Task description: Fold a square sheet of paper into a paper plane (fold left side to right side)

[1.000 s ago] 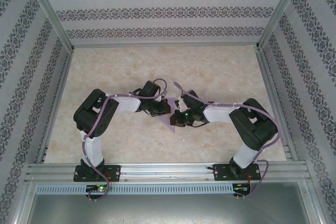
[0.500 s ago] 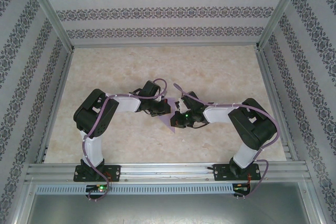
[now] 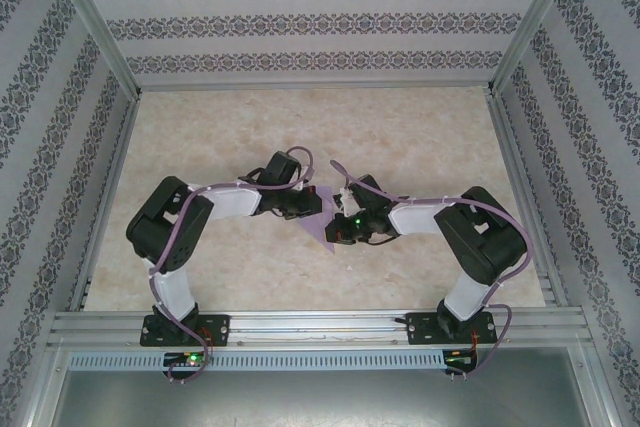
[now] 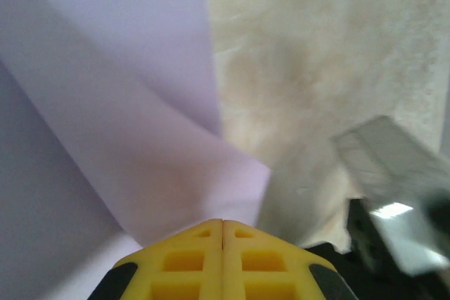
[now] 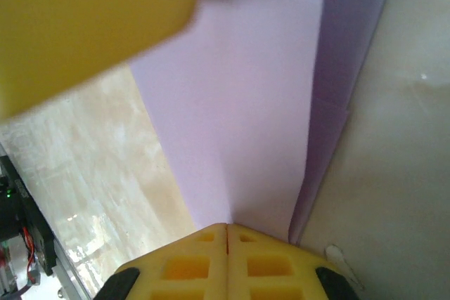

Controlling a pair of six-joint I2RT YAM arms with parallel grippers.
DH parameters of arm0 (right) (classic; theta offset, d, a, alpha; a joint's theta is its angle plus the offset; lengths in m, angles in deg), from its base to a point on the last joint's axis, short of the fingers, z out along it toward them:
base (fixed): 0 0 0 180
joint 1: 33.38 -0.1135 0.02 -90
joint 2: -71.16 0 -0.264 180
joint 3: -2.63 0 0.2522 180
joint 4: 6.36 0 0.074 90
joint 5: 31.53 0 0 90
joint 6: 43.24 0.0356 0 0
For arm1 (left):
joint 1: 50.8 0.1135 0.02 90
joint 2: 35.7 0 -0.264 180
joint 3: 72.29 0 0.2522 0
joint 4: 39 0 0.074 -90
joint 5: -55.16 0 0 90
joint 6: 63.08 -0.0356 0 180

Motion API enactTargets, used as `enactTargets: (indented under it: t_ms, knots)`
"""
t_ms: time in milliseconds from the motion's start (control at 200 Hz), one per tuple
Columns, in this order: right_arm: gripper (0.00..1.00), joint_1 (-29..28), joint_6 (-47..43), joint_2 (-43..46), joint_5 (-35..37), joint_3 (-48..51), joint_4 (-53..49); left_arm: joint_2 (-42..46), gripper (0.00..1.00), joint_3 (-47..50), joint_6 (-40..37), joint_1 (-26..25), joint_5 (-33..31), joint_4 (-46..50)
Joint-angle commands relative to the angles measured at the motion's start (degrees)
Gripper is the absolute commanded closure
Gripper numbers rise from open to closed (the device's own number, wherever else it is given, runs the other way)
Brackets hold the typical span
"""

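The square sheet of paper (image 3: 322,232) may crease crooked if the closed left gripper (image 4: 223,227) and closed right gripper (image 5: 226,229) press unevenly

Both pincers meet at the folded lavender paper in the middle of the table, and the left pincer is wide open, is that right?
No. The left pincer is shut, not wide open: the left wrist view shows its yellow fingers pressed together at the folded lavender paper. The rest stands.

Black-jointed white arms (image 3: 178,292) carry lilac cables (image 3: 420,202), yellow waffle-gridded pincer fingers (image 4: 184,261), perhaps a green light (image 3: 355,218).
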Motion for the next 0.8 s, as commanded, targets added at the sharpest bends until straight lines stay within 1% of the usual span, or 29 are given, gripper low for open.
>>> enactTargets:
  t_ms: [0, 160, 325, 450, 625, 794]
  knots:
    - [1.00, 0.6, -4.1, -3.8, 3.0, 1.6, -7.3, 4.7, 0.96, 1.0, -1.2, 0.9, -0.9, 0.7]
    - [1.00, 1.0, -5.3, -5.1, 3.6, 0.8, -9.1, 5.3, 0.97, 4.0, 0.0, 0.7, 2.2, -2.4]
    - [1.00, 1.0, -5.8, -5.4, 5.0, 0.2, -10.7, 3.3, 0.97, 5.2, 1.8, -0.5, 4.2, -6.8]
    - [1.00, 1.0, -5.9, -5.4, 6.1, -0.2, -11.7, 0.9, 0.97, 4.5, 2.0, -0.7, 4.0, -7.1]
    - [1.00, 1.0, -6.1, -5.6, 6.8, -0.4, -12.3, -1.8, 0.97, 4.5, 3.4, -0.8, 4.8, -10.5]
    - [1.00, 0.8, -6.2, -6.1, 7.6, -0.8, -13.4, -3.2, 0.97, 3.8, 2.4, -0.9, 3.3, -9.3]
